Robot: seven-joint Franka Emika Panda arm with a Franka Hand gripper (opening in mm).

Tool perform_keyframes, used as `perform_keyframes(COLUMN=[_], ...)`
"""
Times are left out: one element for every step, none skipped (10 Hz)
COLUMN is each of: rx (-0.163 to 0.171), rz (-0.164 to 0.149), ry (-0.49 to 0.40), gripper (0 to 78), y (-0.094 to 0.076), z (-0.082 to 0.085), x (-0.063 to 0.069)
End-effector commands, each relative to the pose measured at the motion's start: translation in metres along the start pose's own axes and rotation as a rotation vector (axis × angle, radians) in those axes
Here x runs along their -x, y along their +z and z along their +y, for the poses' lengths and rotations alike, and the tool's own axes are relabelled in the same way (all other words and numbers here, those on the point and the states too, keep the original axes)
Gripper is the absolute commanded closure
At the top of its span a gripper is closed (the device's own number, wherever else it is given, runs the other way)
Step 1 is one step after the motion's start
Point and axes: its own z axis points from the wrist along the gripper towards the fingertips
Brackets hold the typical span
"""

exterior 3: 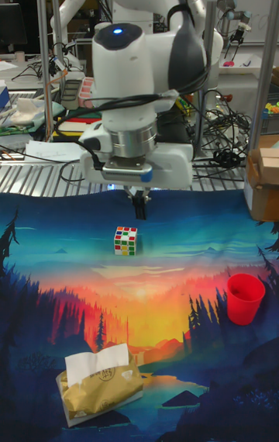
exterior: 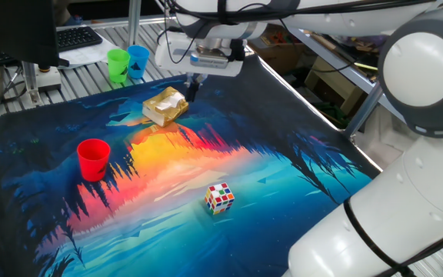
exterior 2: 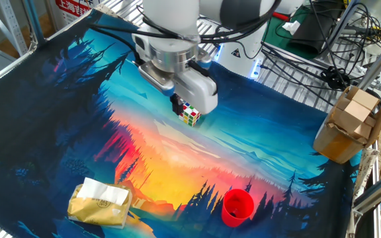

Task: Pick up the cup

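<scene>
1. Tissue pack (exterior 3: 97, 384) nearest in the tall view; cup (exterior 3: 245, 298) upright on mat (exterior 3: 46, 310), right of centre, untouched.
2. Cube (exterior 3: 125, 240) mid-mat.
3. Gripper (exterior 3: 139, 209) aloft behind, fingers pinched together, empty, well apart from cup.
4. Risk: descending with fingers together would not reach the cup.

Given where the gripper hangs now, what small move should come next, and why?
Probably a sideways travel, kept raised, toward the small red tapered plastic cup. The gripper hangs above the mat with its fingers close together and nothing between them, well away from the cup. The cup stands upright and alone; the Rubik's cube and the tan tissue pack sit apart from it.
</scene>
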Motion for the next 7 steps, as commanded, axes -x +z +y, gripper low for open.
perform_keyframes(rx=[0.003, 0.004, 0.004, 0.005, 0.005, 0.002, -0.001], rz=[-0.01, -0.009, -0.009, -0.008, -0.009, -0.01, -0.009], ry=[0.038, 0.048, 0.05, 0.057, 0.062, 0.071, 0.075], gripper=[77.6, 77.6, 77.6, 77.6, 77.6, 77.6, 77.6], y=[0.01, 0.013, 0.013, 0.015, 0.017, 0.017, 0.017], z=[0.034, 0.042, 0.044, 0.053, 0.059, 0.064, 0.069], x=[-0.007, -0.008, -0.009, -0.008, -0.007, -0.006, -0.004])
